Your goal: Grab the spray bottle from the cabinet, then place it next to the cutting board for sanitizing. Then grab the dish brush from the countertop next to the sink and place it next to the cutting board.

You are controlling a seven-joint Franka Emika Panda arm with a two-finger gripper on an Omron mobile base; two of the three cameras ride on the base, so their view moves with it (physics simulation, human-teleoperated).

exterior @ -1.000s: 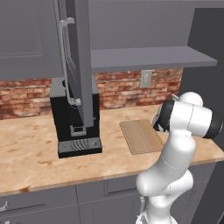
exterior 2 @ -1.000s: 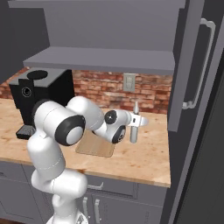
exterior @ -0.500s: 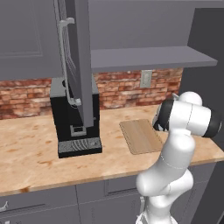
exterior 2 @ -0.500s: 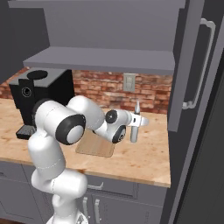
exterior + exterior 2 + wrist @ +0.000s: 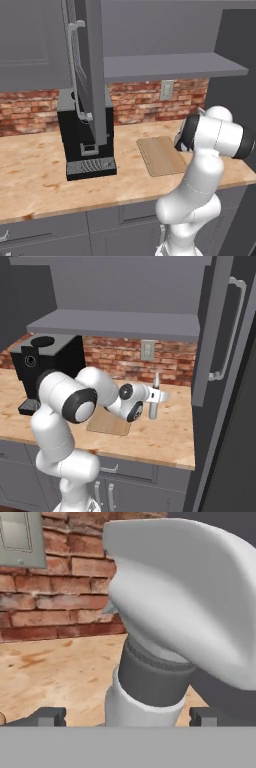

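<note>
lettering isn't readable anywhere, the spray bottle (image 5: 152, 403) is blank plastic. it stands upright on the butcher-block bench (image 5: 165, 436), just right of the cutting board (image 5: 107, 423), in front of the brick wall (image 5: 120, 358). claw (image 5: 127, 716) is released, fingers apart either side of the bottle.

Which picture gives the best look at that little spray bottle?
The hand view: the spray bottle looms close, showing its pale trigger head and dark collar between the open claw tips. The right base view shows the bottle small, upright on the countertop beside the cutting board. In the left base view the arm hides it.
</note>
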